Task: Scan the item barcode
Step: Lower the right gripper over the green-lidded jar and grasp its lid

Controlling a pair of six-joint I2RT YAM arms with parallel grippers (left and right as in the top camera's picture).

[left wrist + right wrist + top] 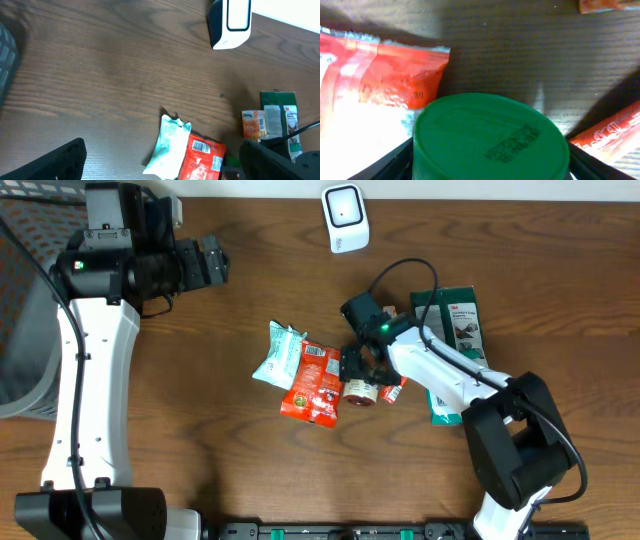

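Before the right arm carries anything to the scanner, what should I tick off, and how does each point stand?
1. Right gripper over the jar, straddling it: ok.
2. Firm grip on the jar: cannot tell.
3. Barcode located: cannot tell; only small print on the green lid shows.
4. Scanner unobstructed: ok.
5. Left gripper open, away from the items: ok.
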